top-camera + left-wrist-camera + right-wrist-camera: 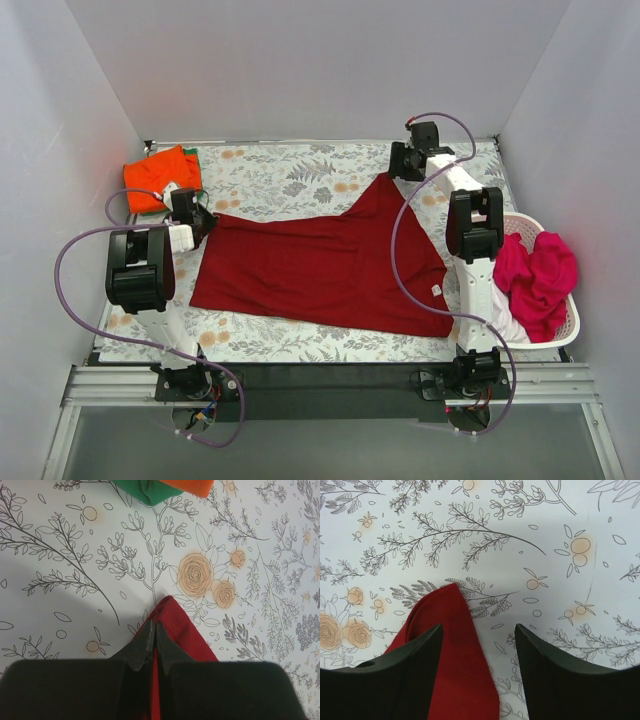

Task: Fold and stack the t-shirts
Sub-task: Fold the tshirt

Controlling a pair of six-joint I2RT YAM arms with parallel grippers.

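Observation:
A large dark crimson t-shirt [320,265] lies spread across the middle of the flowered table cover. My left gripper [205,222] is shut on its far left corner; in the left wrist view the fingers [153,625] pinch a fold of the crimson cloth [187,635]. My right gripper [400,165] stands open over the shirt's pointed far corner. In the right wrist view that crimson corner [455,645] lies between the spread fingers [479,627], close to the left one. An orange t-shirt [155,175] lies folded at the far left on a green one [142,490].
A white basket [572,335] at the right edge holds magenta-pink t-shirts [540,275] and a white one [505,325]. White walls close in the table on three sides. The orange stack [192,486] lies just beyond my left gripper.

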